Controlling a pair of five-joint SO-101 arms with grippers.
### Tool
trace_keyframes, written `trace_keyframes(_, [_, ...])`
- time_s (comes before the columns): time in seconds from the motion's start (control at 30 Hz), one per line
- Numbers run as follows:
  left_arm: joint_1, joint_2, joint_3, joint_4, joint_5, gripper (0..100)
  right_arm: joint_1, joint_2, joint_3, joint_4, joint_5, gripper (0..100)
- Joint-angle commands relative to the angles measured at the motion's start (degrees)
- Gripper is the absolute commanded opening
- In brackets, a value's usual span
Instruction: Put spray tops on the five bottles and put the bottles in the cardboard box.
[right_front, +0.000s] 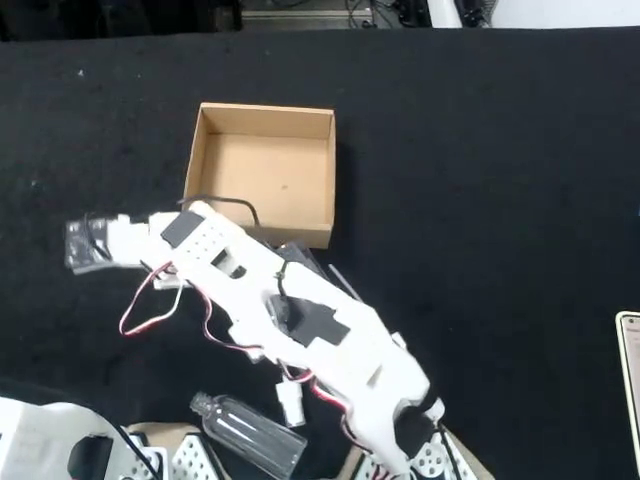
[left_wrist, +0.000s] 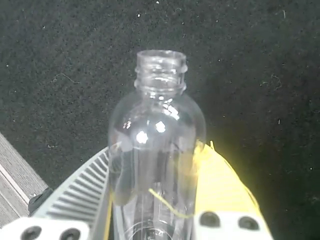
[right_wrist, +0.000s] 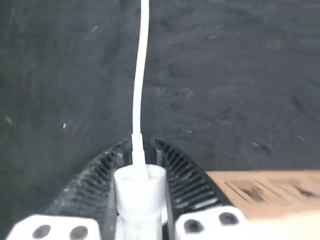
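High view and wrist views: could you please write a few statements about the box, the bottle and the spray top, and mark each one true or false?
1. The cardboard box holds nothing. True.
2. The bottle in the left gripper already wears a spray top. False: its threaded neck is open and bare.
3. The right gripper is closed on a white spray top, whose tube points away from the fingers. True.
4. The box stands on a white cloth. False: the cloth is black.
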Motion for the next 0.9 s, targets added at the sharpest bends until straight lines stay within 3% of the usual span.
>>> trace_keyframes(0.0, [-0.04, -1.05, -3.56, 0.35, -0.44, 4, 1.05, -8.4, -3.74, -0.79, -11.69, 1.0])
trace_keyframes(0.37, [0.04, -1.05, -3.56, 0.09, -0.44, 4, -1.76, -11.74, 9.54, -6.42, -36.13, 1.3])
trace_keyframes(0.43, [0.04, -1.05, -3.56, 0.09, -0.44, 4, -2.99, -11.56, 10.59, -5.36, -36.66, 3.7])
trace_keyframes(0.63, [0.04, -1.05, -3.56, 0.26, -0.44, 4, -6.59, -11.82, 10.68, 1.32, -36.4, 26.1])
trace_keyframes(0.87, [0.04, -1.05, -3.56, 0.35, -0.44, 4, -4.13, -11.56, 11.03, 2.73, -33.67, 26.5])
